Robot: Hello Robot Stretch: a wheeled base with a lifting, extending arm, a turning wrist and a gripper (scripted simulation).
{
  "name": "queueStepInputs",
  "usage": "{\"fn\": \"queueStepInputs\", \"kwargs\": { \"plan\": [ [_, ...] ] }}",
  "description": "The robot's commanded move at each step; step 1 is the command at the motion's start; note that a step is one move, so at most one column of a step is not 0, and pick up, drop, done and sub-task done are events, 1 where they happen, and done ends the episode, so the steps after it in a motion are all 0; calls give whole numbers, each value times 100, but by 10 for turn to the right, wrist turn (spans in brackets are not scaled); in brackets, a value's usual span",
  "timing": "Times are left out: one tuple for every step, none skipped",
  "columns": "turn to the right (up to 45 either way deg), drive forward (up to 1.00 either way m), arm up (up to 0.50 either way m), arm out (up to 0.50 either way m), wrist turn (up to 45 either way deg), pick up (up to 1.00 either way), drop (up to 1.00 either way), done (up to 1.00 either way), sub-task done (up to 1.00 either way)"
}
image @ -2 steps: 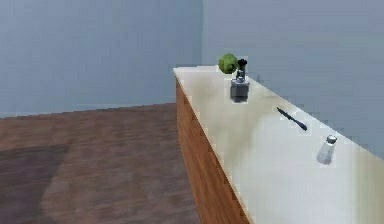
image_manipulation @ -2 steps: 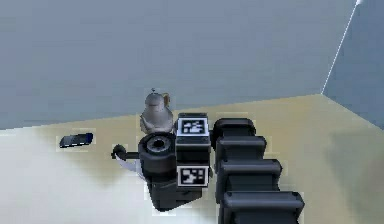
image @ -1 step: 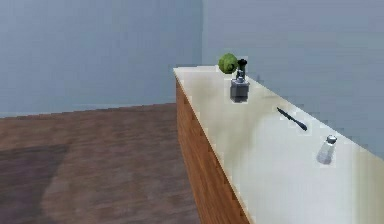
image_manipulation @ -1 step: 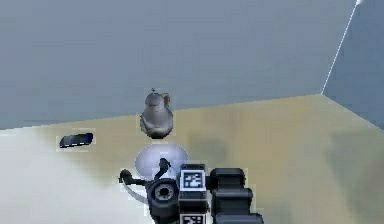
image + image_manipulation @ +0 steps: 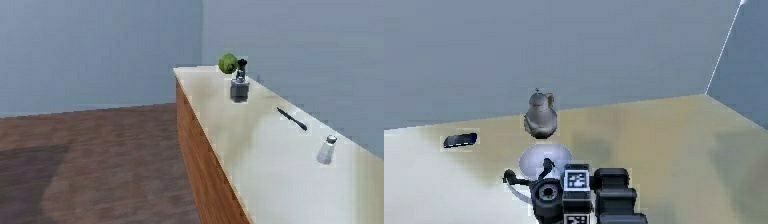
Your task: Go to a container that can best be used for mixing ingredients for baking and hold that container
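A pale, shallow bowl (image 5: 544, 159) rests on the cream countertop (image 5: 674, 150) in the arm side view, just in front of a grey metal kettle (image 5: 539, 113). The gripper (image 5: 519, 183) shows at the bottom edge of this view, its dark body beside two white marker squares (image 5: 576, 181). Its thin fingers (image 5: 511, 179) lie at the bowl's near rim. I cannot tell whether the gripper holds anything, since the bowl stands on the counter right behind it.
A dark flat phone (image 5: 460, 140) lies left of the bowl. In the forward view a long wooden-sided counter (image 5: 205, 160) carries a green round thing (image 5: 228, 63), a grey bottle with a dark top (image 5: 240, 84), a thin dark utensil (image 5: 291, 118) and a small shaker (image 5: 327, 150). Brown floor (image 5: 90, 160) spreads left.
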Motion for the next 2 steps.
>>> {"fn": "queueStepInputs", "kwargs": {
  "plan": [
    [0, 0, 8, 0, 0, 0, 0, 0, 0],
    [0, 0, 0, 0, 0, 0, 0, 100, 0]
  ]
}}
